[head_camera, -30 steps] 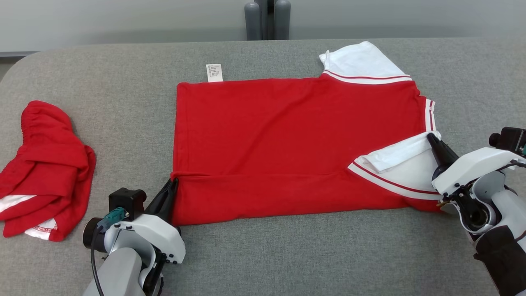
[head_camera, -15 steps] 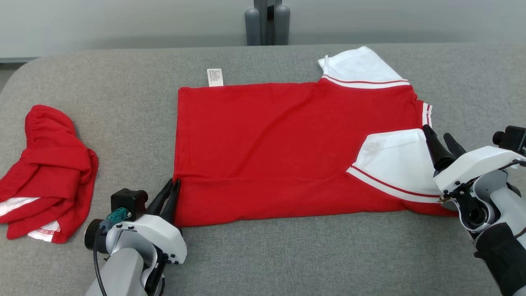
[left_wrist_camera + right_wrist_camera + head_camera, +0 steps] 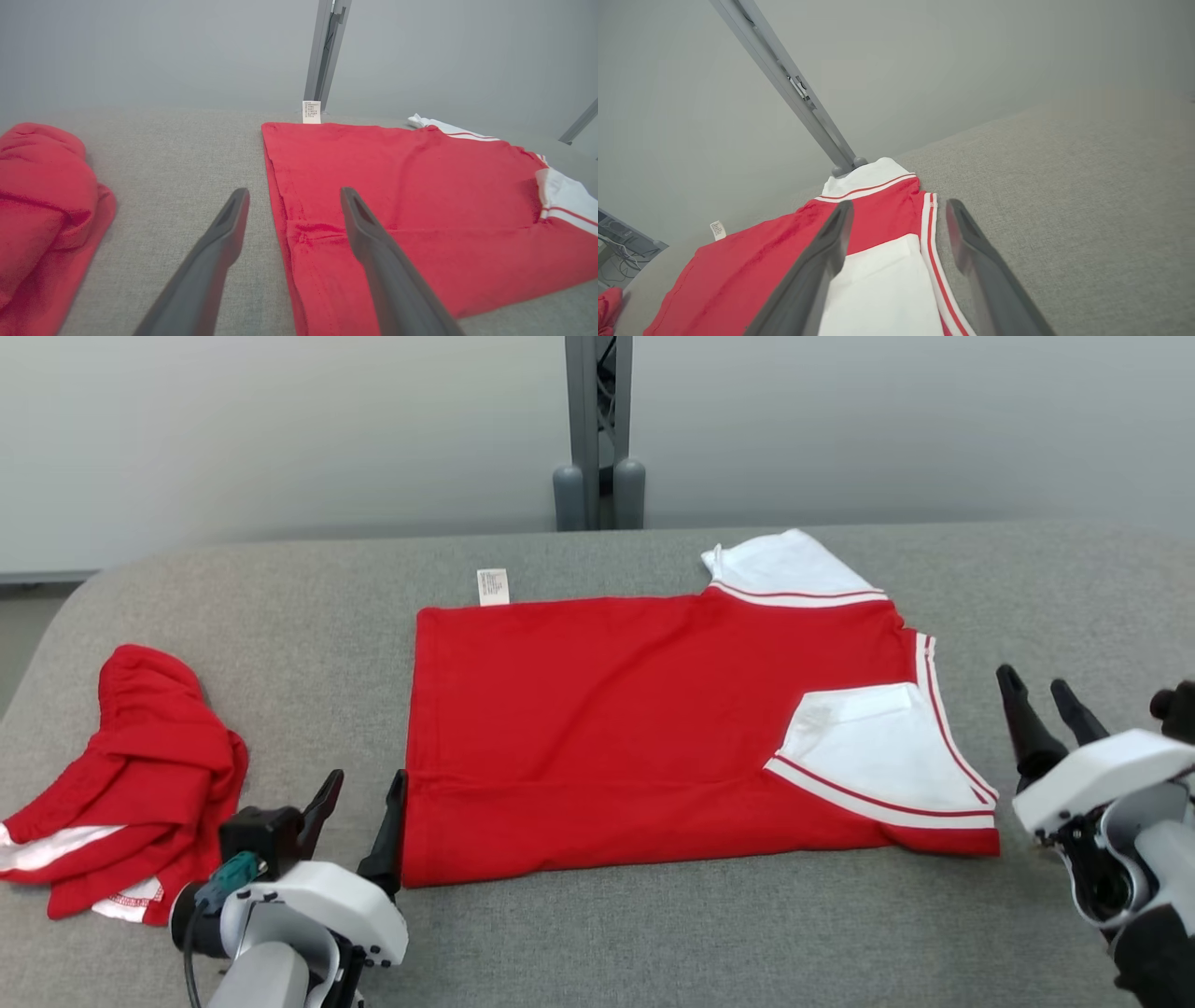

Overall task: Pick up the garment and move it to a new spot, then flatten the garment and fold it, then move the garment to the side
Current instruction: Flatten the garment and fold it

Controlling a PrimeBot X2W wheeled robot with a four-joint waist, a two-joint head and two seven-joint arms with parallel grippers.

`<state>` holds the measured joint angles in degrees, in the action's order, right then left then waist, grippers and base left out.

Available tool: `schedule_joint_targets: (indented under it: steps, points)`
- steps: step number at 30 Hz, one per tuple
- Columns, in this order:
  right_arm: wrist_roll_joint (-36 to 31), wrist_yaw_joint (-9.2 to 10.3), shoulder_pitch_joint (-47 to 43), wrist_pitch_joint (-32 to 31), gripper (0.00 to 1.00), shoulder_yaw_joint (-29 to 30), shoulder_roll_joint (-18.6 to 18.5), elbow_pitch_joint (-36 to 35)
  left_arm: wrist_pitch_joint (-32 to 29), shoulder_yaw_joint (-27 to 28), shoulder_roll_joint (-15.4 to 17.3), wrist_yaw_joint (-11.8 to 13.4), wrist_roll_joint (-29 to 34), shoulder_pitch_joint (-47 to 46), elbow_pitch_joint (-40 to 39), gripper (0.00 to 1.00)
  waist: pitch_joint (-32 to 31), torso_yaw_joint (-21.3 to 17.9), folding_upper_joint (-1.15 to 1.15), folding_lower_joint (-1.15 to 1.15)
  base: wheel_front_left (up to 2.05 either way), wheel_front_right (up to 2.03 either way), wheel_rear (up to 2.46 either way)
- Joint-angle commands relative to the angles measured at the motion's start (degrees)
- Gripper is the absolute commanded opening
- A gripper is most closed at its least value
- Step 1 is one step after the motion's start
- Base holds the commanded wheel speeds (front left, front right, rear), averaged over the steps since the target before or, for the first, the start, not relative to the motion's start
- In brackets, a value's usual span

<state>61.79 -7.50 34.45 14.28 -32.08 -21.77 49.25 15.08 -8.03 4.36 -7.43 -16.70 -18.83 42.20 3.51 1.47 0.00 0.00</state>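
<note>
On the grey table (image 3: 653,943), head view, the garment (image 3: 635,737) lies flat between left gripper (image 3: 367,777) and right gripper (image 3: 1033,678), both spread. Left wrist view: soft, light cloth, so pinch the hem corner (image 3: 299,233). Right wrist view: pinch the striped edge (image 3: 930,242).

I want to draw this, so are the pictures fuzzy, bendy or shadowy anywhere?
Head view: sharp, soft even light, faint shadow beside the crumpled red garment. Left wrist view: the left claw looms big and slightly soft. Right wrist view: the pole leans slantwise, the wall looks hazy.
</note>
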Motion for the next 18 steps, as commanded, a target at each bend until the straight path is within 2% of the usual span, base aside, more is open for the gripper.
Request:
schedule_joint_targets:
  steps: [1,5,10,15,18]
  points:
    - [-1.4,0.02,-2.3,0.8,1.0,0.6,-0.5,-0.3,0.1,1.5,-0.1,0.1,0.3,2.0,-1.7,1.0,-1.7,-0.8,0.0,0.0,0.0,0.0,0.0]
    - [-3.9,0.02,-5.1,1.1,1.0,3.4,-0.4,-1.9,0.1,3.5,-0.5,0.6,1.2,4.9,-5.7,1.0,-2.8,-1.3,0.0,0.0,0.0,0.0,0.0]
    - [-10.0,0.02,-11.7,1.0,1.0,10.2,1.4,-5.5,0.1,6.0,-1.2,1.1,0.6,10.2,-11.3,1.0,-3.6,-1.8,0.0,0.0,0.0,0.0,0.0]
    - [-15.5,0.02,-17.7,0.9,1.0,16.7,4.7,-8.1,0.1,4.2,-1.3,2.1,-2.4,13.7,-14.4,1.0,-4.3,-1.8,0.0,0.0,0.0,0.0,0.0]
    - [-18.5,0.02,-20.4,1.0,1.0,19.8,6.4,-9.8,0.1,3.1,-1.3,3.4,-2.0,14.8,-16.2,1.0,-4.5,-1.5,0.0,0.0,0.0,0.0,0.0]
